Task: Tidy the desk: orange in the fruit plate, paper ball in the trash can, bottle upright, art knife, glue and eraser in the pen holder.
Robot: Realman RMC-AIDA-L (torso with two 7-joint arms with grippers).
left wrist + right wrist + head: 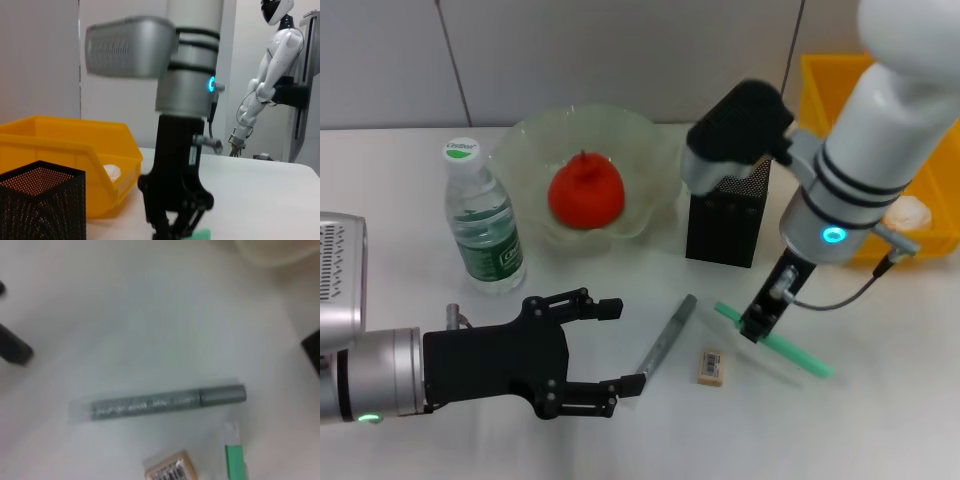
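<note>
Right pincer (757,330) reaches down onto the green art knife (782,346) on the white table (880,420) in the head view; whether it grips cannot be told. Left pincer (610,348) hovers low with fingers spread wide, beside the one grey glue stick (666,335). One beige eraser (711,366) lies between stick and knife. One red-orange fruit (586,192) sits in the pale-green fruit plate (650,140), one bottle (483,226) stands upright, and the paper ball (908,213) lies in the yellow trash can (820,85) to the right of the black pen holder (725,228). Left wrist view shows that can, holder and the right arm. Right wrist view shows stick, eraser, knife tip.
</note>
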